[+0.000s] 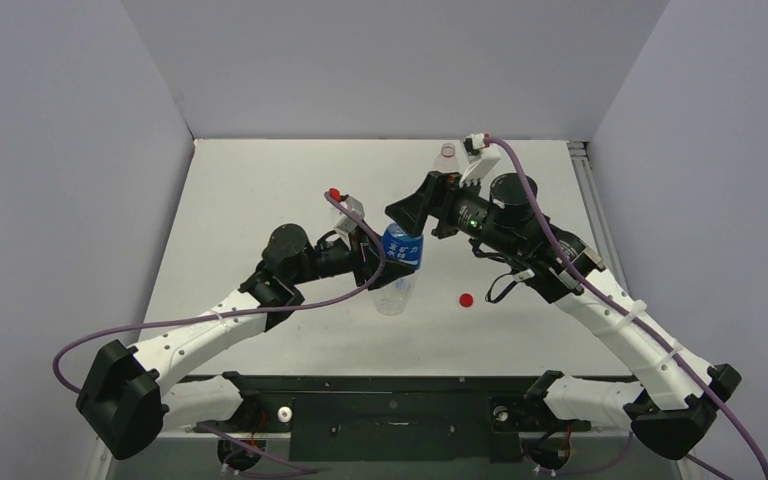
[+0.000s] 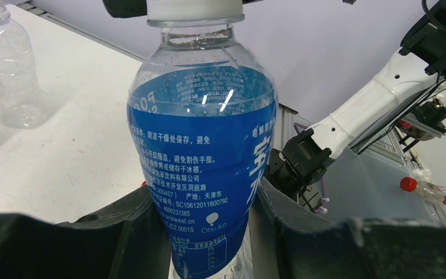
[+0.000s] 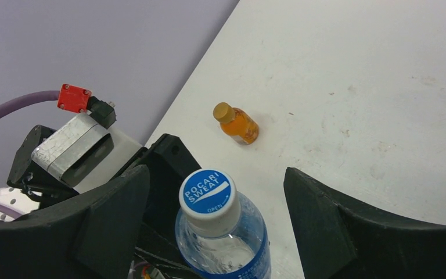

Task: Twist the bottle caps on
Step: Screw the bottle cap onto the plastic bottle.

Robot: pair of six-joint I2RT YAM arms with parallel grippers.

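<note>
A clear bottle with a blue label [image 1: 401, 250] is held upright in the air over the table's middle, and my left gripper [image 2: 208, 216] is shut on its lower body. A blue-and-white cap [image 3: 208, 195] sits on the bottle's neck. My right gripper [image 3: 216, 177] hangs over that cap, open, with a finger on each side and a gap to both. From above, the right gripper [image 1: 412, 212] covers the bottle's top. A loose red cap [image 1: 466, 299] lies on the table right of the bottle. A small orange bottle [image 3: 241, 127] stands upright with a gold cap [image 3: 223, 111] on it.
An empty clear bottle [image 1: 447, 150] stands at the back edge by the wall. In the left wrist view another clear bottle [image 2: 11, 75] stands to the left, and a small red-capped bottle [image 2: 432, 190] lies beyond the right arm's base. Walls close three sides.
</note>
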